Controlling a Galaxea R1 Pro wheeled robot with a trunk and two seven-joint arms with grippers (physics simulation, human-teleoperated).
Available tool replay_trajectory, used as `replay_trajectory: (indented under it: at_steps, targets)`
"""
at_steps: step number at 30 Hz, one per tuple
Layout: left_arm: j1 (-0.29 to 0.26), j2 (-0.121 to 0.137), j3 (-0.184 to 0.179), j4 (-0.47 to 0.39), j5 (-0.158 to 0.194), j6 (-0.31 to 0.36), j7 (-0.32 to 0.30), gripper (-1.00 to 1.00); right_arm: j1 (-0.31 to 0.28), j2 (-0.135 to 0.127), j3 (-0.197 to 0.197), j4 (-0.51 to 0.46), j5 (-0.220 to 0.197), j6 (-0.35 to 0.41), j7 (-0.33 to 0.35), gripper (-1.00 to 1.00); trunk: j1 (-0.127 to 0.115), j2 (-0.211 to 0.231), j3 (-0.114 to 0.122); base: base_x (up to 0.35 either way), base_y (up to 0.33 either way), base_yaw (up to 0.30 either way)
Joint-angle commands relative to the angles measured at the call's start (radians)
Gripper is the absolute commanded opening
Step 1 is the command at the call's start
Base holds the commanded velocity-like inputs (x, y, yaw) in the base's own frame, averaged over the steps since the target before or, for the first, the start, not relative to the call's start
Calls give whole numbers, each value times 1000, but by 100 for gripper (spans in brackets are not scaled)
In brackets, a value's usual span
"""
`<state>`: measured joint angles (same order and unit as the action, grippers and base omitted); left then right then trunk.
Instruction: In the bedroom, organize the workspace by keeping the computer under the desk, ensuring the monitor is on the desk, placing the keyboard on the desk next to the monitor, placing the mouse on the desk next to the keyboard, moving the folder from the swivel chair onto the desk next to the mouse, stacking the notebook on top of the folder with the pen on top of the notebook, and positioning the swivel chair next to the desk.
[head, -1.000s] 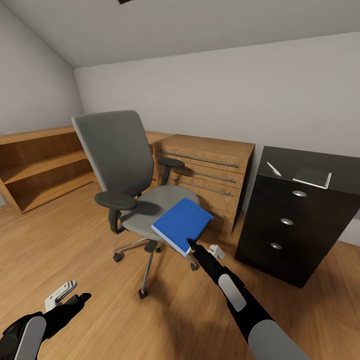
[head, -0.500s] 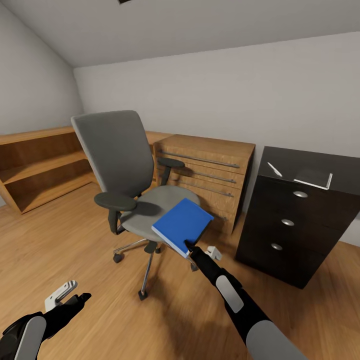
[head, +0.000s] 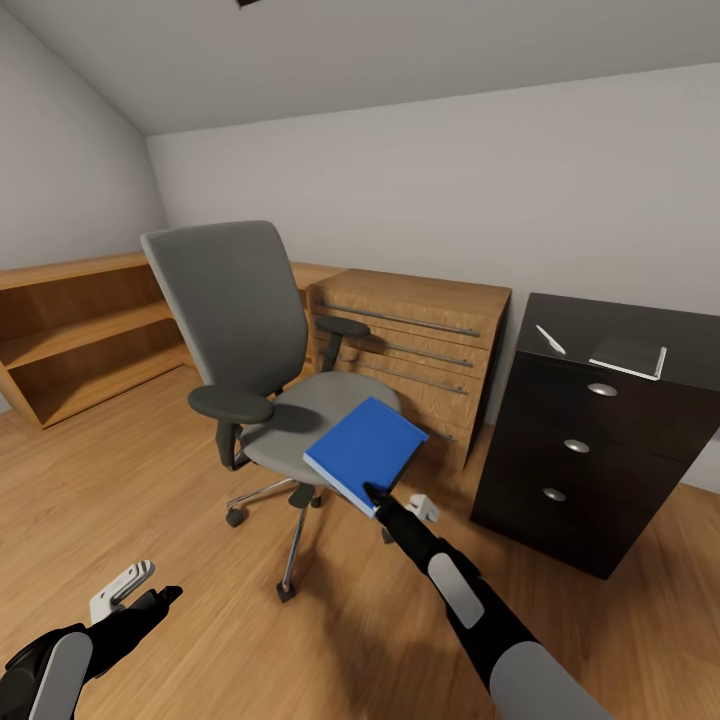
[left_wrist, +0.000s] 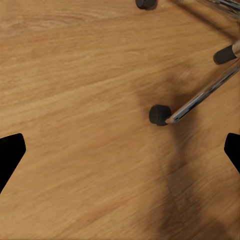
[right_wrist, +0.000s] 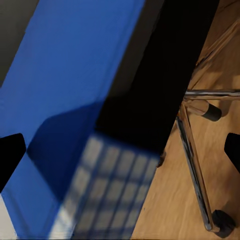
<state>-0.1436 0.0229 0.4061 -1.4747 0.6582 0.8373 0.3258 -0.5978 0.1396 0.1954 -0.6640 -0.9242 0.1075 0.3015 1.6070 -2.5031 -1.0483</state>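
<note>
The blue folder (head: 365, 448) lies on the front edge of the swivel chair (head: 250, 340) seat, overhanging it. My right gripper (head: 372, 493) sits at its near corner, fingers spread wide; my left gripper (head: 125, 590) hangs open above the floor (head: 150, 480).

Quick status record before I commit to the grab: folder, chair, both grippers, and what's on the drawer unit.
folder: blue, lying on the front of the seat, one corner overhanging the edge
swivel chair: upright on the wood floor, in front of the wooden dresser
right gripper: at the folder's near corner, jaws spread in the wrist view, not closed on it
left gripper: low over bare floor, open, holding nothing
drawer unit: pen and notebook lie apart on its black top
</note>
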Motion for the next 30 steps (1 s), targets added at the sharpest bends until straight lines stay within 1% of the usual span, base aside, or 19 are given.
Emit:
replay_trajectory:
  at_steps: [1,6,18,26,30]
  targets:
    - [-1,0,0,-1,11,3,9,100,0,0,7,0,-10,4,4,100,0,0,-1,0,0,0]
    - [-1,0,0,-1,11,3,9,100,0,0,19,0,-10,4,7,100,0,0,-1,0,0,0]
    - [-1,0,0,-1,11,3,9,100,0,0,24,0,-10,4,12,100,0,0,-1,0,0,0]
    - [-1,0,0,-1,11,3,9,100,0,0,31,-2,-9,4,46,100,0,0,-1,0,0,0]
    - [-1,0,0,-1,11,3,9,100,0,-1,30,-3,-9,4,50,100,0,0,-1,0,0,0]
